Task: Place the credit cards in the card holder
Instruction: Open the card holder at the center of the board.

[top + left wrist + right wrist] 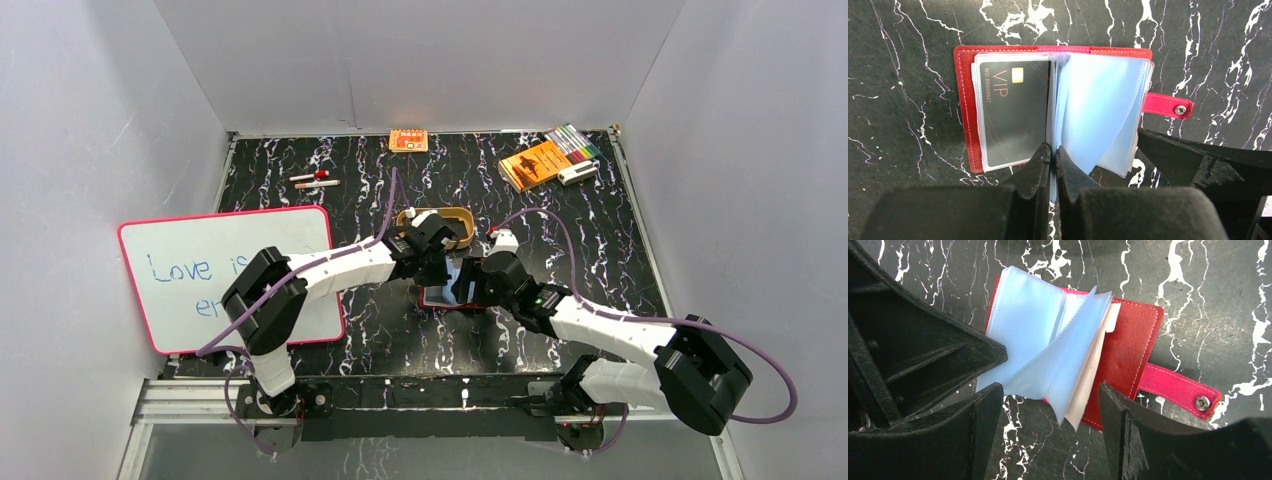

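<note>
The red card holder (964, 100) lies open on the black marble table, its snap tab (1168, 106) out to the right. A dark VIP credit card (1013, 115) sits in its left clear sleeve. My left gripper (1053, 150) is shut on the bluish sleeves at the holder's middle fold. My right gripper (1050, 405) is open, its fingers straddling the fanned sleeves (1048, 350) and the holder's red cover (1128, 350). In the top view both grippers (440, 268) (470, 285) meet over the holder (445, 297).
A tan oval tray (440, 222) sits just behind the holder. A whiteboard (230, 270) lies at the left. An orange packet (408, 140), an orange booklet (535, 163), markers (575, 142) and pens (315, 180) lie along the back.
</note>
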Controlling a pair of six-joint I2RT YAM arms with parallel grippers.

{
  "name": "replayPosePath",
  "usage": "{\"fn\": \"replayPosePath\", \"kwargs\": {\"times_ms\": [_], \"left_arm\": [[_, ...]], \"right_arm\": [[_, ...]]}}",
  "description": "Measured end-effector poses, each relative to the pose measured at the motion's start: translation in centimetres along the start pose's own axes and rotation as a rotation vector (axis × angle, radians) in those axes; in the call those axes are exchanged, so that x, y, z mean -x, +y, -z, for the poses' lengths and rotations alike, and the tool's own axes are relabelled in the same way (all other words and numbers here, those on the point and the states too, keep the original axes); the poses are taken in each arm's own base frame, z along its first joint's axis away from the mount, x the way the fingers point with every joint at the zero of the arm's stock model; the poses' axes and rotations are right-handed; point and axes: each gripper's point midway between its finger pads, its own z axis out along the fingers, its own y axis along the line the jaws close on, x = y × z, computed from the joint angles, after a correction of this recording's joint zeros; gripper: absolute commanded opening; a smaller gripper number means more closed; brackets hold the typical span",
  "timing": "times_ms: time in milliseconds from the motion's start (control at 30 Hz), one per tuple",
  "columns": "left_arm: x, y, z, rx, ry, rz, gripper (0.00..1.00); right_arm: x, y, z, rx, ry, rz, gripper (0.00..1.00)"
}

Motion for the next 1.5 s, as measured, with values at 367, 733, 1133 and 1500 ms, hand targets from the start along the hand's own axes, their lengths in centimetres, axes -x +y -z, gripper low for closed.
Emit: {"fn": "replayPosePath", "kwargs": {"times_ms": [367, 733, 1133, 1500], "left_arm": [[-0.5, 0.1, -0.1, -0.007, 0.013, 0.007, 0.0], [-0.7, 0.3, -0.1, -0.014, 0.013, 0.009, 0.05], [-0.6, -0.7, 0.5, -0.11, 0.023, -0.017, 0.32], [-0.6, -2.2, 0.4, -0.182, 0.05, -0.051, 0.29]], "right_arm": [[-2.4, -1.3, -1.9, -0.054, 0.089, -0.031, 0.48], [-2.5, -2.0, -2.0, -0.057, 0.102, -0.094, 0.13], [-3.3, -2.5, -1.7, -0.018, 0.111, -0.133, 0.4], [-3.0, -1.6, -0.9, 0.059, 0.094, -0.124, 0.76]]}}
